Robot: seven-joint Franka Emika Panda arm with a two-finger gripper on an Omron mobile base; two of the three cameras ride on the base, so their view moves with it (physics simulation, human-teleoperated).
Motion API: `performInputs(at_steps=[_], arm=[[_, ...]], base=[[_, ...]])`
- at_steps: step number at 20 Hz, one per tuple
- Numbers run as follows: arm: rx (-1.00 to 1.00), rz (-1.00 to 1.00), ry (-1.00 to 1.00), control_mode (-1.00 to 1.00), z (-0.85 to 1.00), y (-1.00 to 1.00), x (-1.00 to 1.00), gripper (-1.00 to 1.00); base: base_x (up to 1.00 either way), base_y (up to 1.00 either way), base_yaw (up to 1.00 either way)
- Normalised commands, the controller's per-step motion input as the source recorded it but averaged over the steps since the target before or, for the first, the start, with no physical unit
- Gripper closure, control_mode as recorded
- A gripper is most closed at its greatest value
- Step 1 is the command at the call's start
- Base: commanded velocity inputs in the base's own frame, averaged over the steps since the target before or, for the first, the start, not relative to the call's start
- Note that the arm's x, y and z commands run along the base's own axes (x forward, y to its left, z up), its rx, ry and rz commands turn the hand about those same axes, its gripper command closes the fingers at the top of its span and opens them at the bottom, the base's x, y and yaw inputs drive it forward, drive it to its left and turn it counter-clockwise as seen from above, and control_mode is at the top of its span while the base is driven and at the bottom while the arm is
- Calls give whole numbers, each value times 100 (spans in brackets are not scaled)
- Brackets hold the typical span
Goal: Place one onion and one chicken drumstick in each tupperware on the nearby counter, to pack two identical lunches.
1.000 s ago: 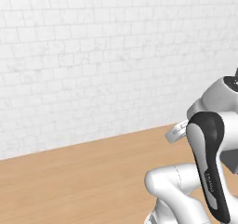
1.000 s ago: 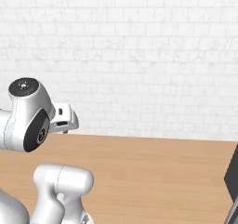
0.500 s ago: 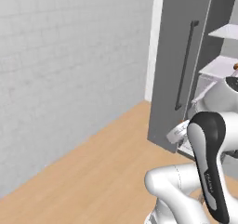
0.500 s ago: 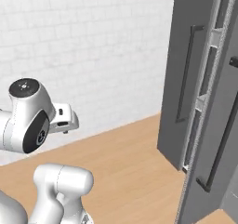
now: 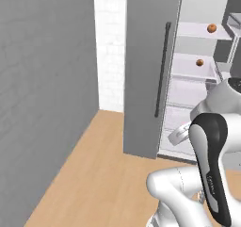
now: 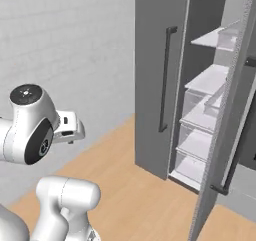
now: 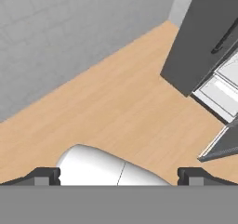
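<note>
- Gripper (image 7: pixel 118 174) spread wide, empty, low in hand view over wood floor (image 7: pixel 125 107).
- Open fridge (image 5: pixel 197 80) at right; two onions (image 5: pixel 212 28) on its shelves.
- Fridge door (image 5: pixel 146 70) mid-frame, left base view.

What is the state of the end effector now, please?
End effector: open, holding nothing.

Tall grey fridge (image 5: pixel 150 70) ahead, door open; two small round orange-brown onions (image 5: pixel 212 28) inside on separate shelves, one above the other.
</note>
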Motion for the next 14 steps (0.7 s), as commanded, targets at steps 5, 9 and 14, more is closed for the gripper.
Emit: performInputs(at_steps=[5,9,14], arm=[[0,0,0,100,0,0,0,-100],[0,0,0,100,0,0,0,-100],[0,0,0,100,0,0,0,-100]], base=[[49,50,-85],[72,60,-78],[97,58,-53]])
